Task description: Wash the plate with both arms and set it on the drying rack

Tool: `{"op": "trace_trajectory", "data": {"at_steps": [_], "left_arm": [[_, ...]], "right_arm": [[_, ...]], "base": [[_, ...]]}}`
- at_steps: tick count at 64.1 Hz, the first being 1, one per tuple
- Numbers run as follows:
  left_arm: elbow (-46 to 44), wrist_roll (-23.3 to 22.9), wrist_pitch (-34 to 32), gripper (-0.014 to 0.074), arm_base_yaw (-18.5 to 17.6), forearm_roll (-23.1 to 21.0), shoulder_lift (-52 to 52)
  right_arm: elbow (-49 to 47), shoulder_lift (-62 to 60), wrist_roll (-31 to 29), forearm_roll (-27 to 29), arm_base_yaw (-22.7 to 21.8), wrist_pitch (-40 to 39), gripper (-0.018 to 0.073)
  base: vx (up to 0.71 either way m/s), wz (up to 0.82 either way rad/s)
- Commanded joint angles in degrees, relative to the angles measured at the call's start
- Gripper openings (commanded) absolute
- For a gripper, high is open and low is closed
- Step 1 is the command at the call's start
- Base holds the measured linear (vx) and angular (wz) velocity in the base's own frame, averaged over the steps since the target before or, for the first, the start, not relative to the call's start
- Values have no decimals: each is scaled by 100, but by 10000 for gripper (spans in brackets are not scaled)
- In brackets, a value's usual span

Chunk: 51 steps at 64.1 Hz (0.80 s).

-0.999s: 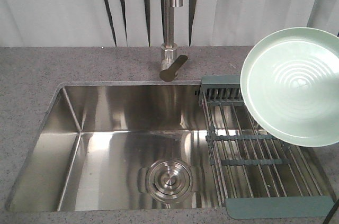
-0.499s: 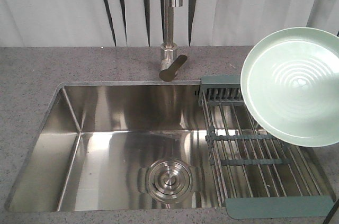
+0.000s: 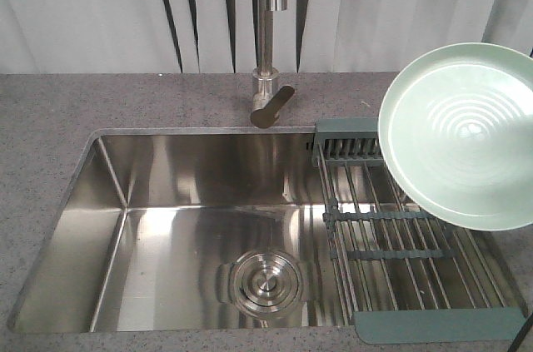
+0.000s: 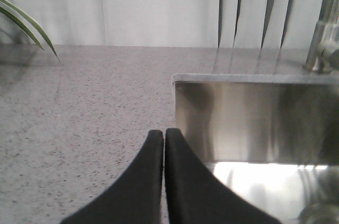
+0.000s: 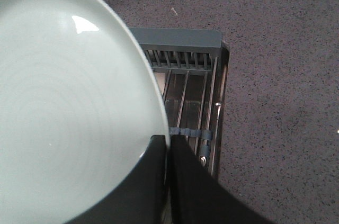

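The pale mint-green plate (image 3: 463,131) hangs tilted above the far right part of the drying rack (image 3: 391,235), its ringed face toward the front camera. In the right wrist view the plate (image 5: 69,102) fills the left side, and my right gripper (image 5: 167,140) is shut on its rim, one finger on each face. The rack (image 5: 190,65) lies below it over the sink's right end. My left gripper (image 4: 163,134) is shut with nothing between its fingers, low over the counter at the sink's left edge. Neither arm shows in the front view.
The steel sink basin (image 3: 191,227) has a round drain (image 3: 265,282) at its bottom. A steel faucet (image 3: 268,52) stands behind it with its handle pointing forward. Speckled grey counter (image 3: 50,119) surrounds the sink. A plant leaf (image 4: 26,23) shows at the far left.
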Motion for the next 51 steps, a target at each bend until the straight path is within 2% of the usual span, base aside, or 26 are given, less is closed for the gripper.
{"op": "trace_trajectory", "data": {"at_steps": [1,6,10,21,27,29,44,51], "left_arm": [[131,-625,-640,-6,-47,-829,-84],[131,-1195,-719,-6,-47,-1529,-84],[131,-1438,-714,-6,-47,-1841,-84],[131,-1583,-819,-6,-47,-2368,-84],[131,-1588,-819,-6,-47,-2979,-84],[131,-1588,-819,-6,-47,-3245,-84],[126,-1719,-819,-6,-47,-6178,-84],[63,-1719,-653,-6,-47,-7125,-84]], "right_arm": [[-145,-103,-42,288,-43,-179,-6],[-145,-103,-42,288,-43,-179,-6],[-145,-103,-42,288,-43,-179,-6],[-145,-103,-42,288,-43,-179,-6],[-145,-103,-42,288,-43,-179,-6],[-145,-103,-42,288,-43,-179,-6],[-145,-103,-42,288,-43,-179,-6],[-145,-103,-42,288,-43,-179,-6]], "base": [[0,0],[0,0],[0,0],[0,0],[0,0],[0,0],[0,0],[0,0]]}}
